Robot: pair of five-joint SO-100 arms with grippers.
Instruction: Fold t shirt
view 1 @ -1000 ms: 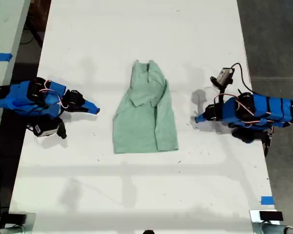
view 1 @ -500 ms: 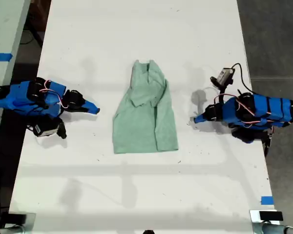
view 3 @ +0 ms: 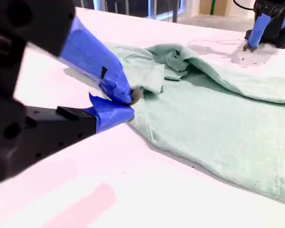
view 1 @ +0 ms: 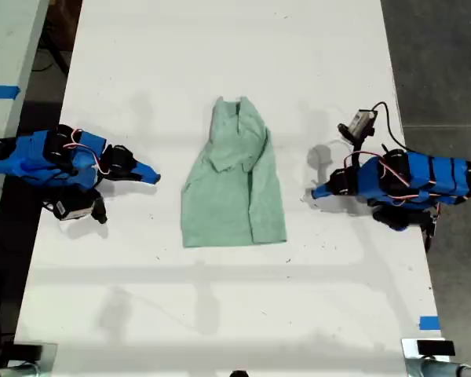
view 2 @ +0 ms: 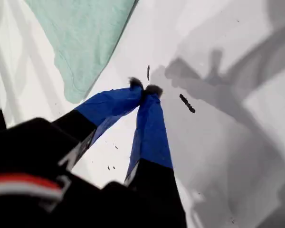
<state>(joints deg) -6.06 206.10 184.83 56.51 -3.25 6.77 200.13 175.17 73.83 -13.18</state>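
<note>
The pale mint-green t shirt (view 1: 231, 188) lies flat mid-table, partly folded, with one sleeve and side turned in over its front and the hem toward the exterior view's bottom. My first gripper (view 1: 314, 191) is held shut a little above the table at the exterior view's right, a short gap from the shirt's edge. Its wrist view shows the closed blue tips (view 2: 145, 90) near a rounded hem corner of the shirt (view 2: 80, 33). My second gripper (view 1: 155, 178), at the exterior view's left, is shut and empty. Its tips (view 3: 129, 103) sit just short of the shirt (view 3: 218, 123).
The white table (view 1: 220, 314) extends well beyond the shirt on all sides. A small module on a black cable (view 1: 361, 122) sits behind the first arm. Blue tape (view 1: 429, 323) marks the table's edge at the exterior view's lower right, next to dark floor.
My first gripper has crept very slightly toward the shirt. The shirt and the second arm have not moved.
</note>
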